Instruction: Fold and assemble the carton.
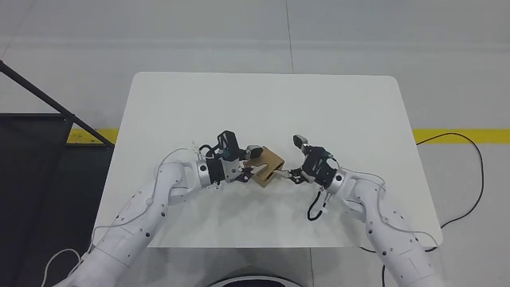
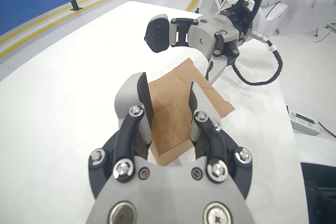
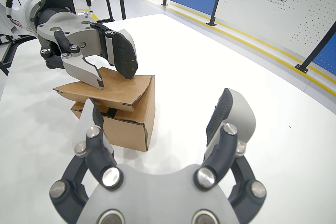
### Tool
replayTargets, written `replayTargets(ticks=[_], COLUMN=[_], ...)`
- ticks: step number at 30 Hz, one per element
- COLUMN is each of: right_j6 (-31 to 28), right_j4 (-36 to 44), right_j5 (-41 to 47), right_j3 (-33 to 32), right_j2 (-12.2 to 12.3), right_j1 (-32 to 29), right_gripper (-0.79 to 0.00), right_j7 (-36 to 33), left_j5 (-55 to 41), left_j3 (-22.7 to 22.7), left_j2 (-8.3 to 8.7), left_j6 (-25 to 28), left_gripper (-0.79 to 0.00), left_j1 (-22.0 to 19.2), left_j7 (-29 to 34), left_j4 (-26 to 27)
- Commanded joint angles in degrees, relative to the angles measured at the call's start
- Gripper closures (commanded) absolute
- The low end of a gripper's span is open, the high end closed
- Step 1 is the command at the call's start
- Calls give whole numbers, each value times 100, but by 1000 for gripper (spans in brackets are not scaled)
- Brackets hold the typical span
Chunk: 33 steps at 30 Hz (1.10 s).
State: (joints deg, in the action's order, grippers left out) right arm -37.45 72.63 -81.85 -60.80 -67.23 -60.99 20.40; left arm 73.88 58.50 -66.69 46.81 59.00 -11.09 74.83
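As the left gripper (image 3: 115,80) touches its flap, the carton (image 3: 126,128) stands unclosed.

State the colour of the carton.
The carton is plain brown cardboard, seen best in the right wrist view.

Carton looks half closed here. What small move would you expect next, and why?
Probably the right tool eases in to tuck shut the open end of the carton. The top flap sits slanted with a gap beneath it, the left tool, half open, rests its fingertips on that flap, and the right tool is open just beside that end.
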Motion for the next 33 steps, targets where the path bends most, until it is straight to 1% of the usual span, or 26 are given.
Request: replayTargets(ticks=[1,7,24,27,33], right_j6=[1,27,22,67,57], right_j4=[-13,24,47,55,75], right_j5=[5,-15,-41,-43,-59], right_j3=[-8,-42,-77,-90,-101], right_j2=[1,10,19,19,23], right_j1=[-10,-50,-99,-112,-127], right_gripper=[-767,-748,-757,-739,-748], right_j7=[17,70,115,136,137], left_j5=[6,1,-2,-10,-10], left_j3=[1,0,-23,-25,-25], left_j2=[0,-2,-14,-16,-17], left_j6=[3,-12,-11,-10,-11], left_gripper=[-372,-369,-372,-372,-369], left_j1=[0,1,-19,-21,-20], left_j7=[2,6,12,21,23], left_j4=[-11,-13,-30,-33,-32])
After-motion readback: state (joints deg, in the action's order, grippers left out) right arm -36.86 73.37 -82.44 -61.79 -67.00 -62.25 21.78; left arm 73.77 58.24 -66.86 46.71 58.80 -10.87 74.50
